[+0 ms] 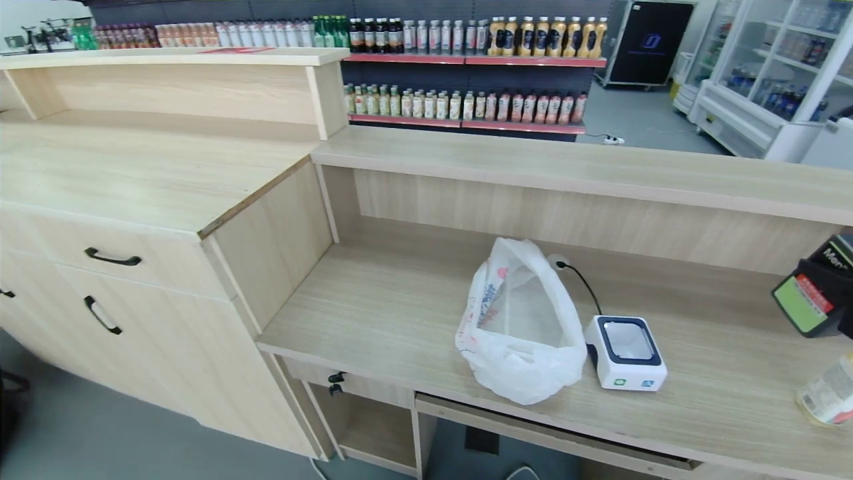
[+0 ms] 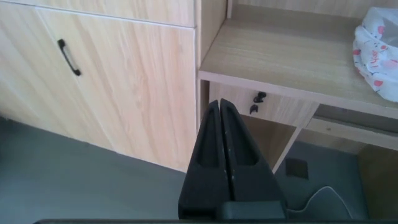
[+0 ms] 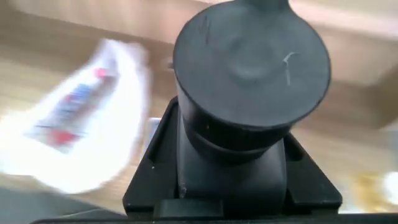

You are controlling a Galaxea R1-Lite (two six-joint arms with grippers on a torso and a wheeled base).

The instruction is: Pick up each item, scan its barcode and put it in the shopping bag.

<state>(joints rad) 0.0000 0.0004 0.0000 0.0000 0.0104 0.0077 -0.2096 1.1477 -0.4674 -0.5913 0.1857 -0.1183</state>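
**Operator:** What does the head view give me?

**Spotter:** You have the shopping bag (image 1: pixel 520 327) standing open on the wooden counter (image 1: pixel 373 313), with its mouth turned upward. The scanner (image 1: pixel 625 352) sits just beside it on the robot's right, close against the plastic. A black cable (image 1: pixel 581 283) runs from the scanner back behind the bag. At the right edge of the view, a black can (image 1: pixel 814 293) with a green label hangs tilted above the counter, well apart from the scanner. Nearer the front edge, a pale bottle (image 1: pixel 830 399) lies on the counter, cut off by the frame. Shelves (image 1: pixel 466 60) of drinks line the back wall.

**Operator:** And the left wrist view?

**Spotter:** Your left gripper (image 2: pixel 221 134) is held in front of the counter, above the level of its top and near the cabinet (image 2: pixel 124 81). Its two fingers are pressed flat together with nothing between them. A corner of the shopping bag (image 2: pixel 377 53) shows up on the counter. A small lock (image 2: pixel 256 102) sits on the drawer front under the top.

**Operator:** The right wrist view?

**Spotter:** Your right gripper (image 3: pixel 231 165) has the black can (image 3: pixel 249 74) clamped, with a finger on either side of its body. The can's round end faces the camera. Beyond it you can make out the shopping bag (image 3: pixel 81 130), blurred, lying on the counter.
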